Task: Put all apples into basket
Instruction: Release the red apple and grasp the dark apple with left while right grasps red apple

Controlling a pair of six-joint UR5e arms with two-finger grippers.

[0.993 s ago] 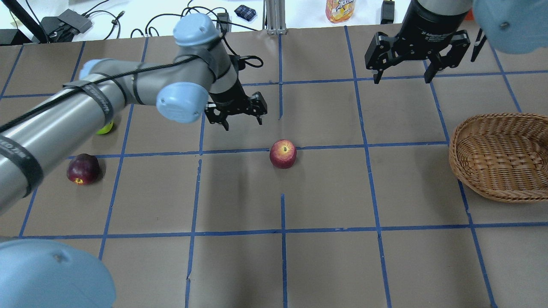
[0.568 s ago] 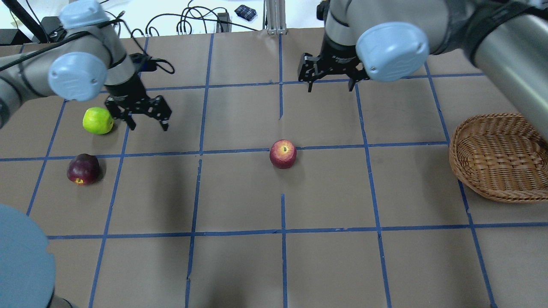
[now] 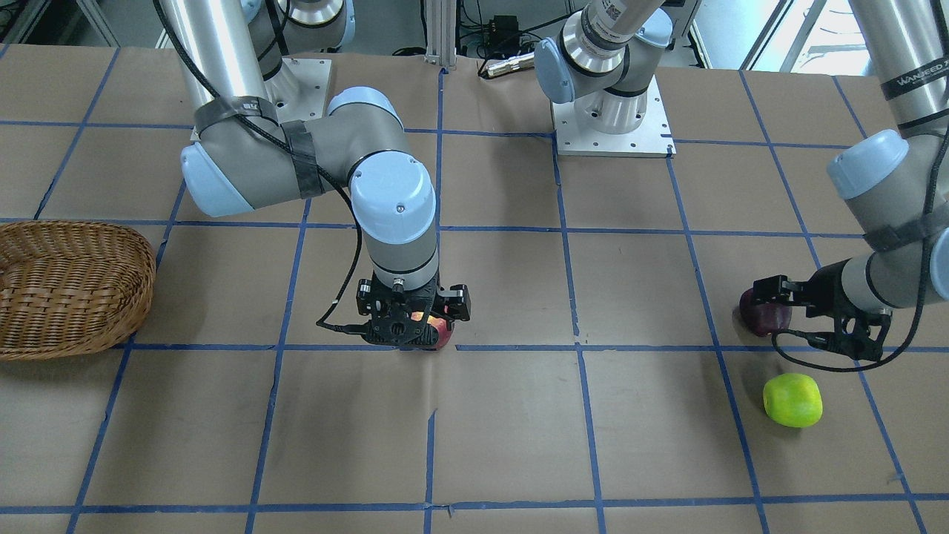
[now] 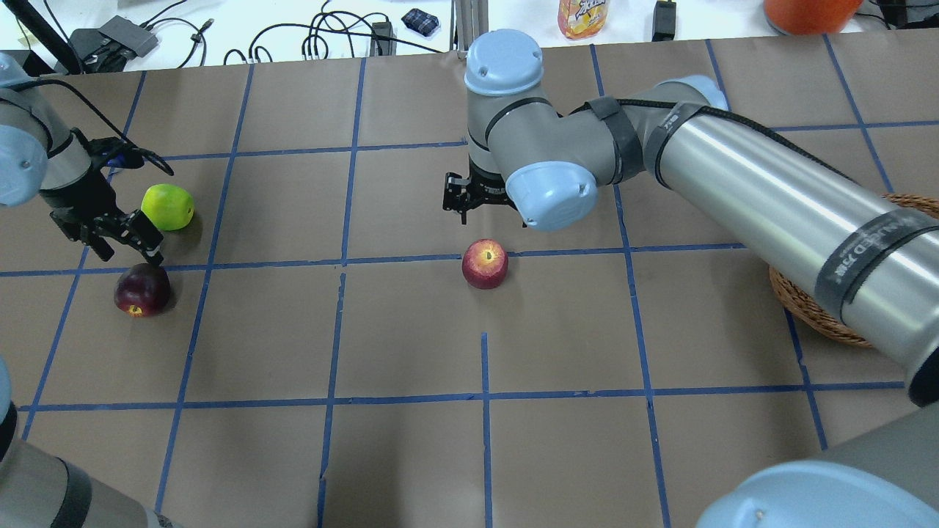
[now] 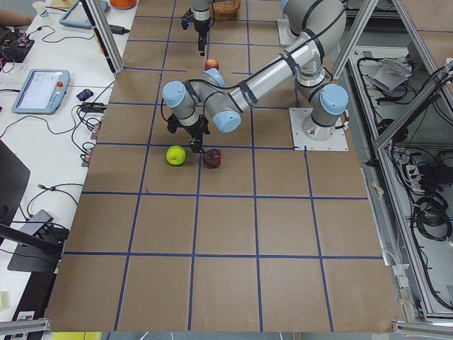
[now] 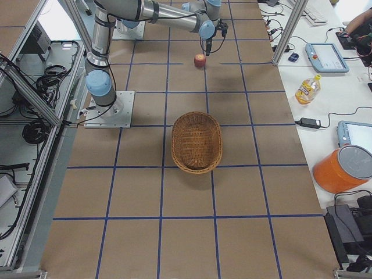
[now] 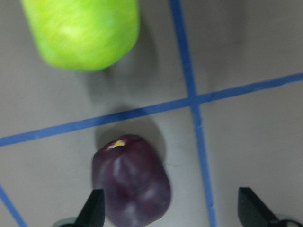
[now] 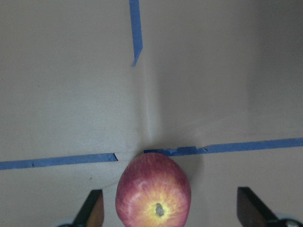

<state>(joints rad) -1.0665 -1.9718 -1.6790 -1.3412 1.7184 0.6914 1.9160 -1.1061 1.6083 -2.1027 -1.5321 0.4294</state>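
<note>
The red apple [image 4: 485,263] lies at the table's middle and shows in the right wrist view [image 8: 153,191]. My right gripper [image 4: 490,213] hovers open just behind and above it, a finger [image 8: 94,208] on each side. The maroon apple [image 4: 142,290] and the green apple [image 4: 168,207] lie close together at the far left. My left gripper [image 4: 130,257] is open above the maroon apple [image 7: 132,187], with the green apple [image 7: 83,33] just beyond. The wicker basket [image 3: 67,289] stands empty at the robot's right end, partly hidden by the right arm in the overhead view [image 4: 807,308].
The right arm's long forearm [image 4: 770,198] spans from the near right corner to the middle, above the basket's side. Beyond the table's back edge are cables [image 4: 323,33], an orange drink bottle [image 4: 583,16] and an orange container [image 4: 807,11].
The left arm has swung from the middle to the far left, over the maroon apple. The right arm has come in from the back right to the red apple. The apples have not moved.
</note>
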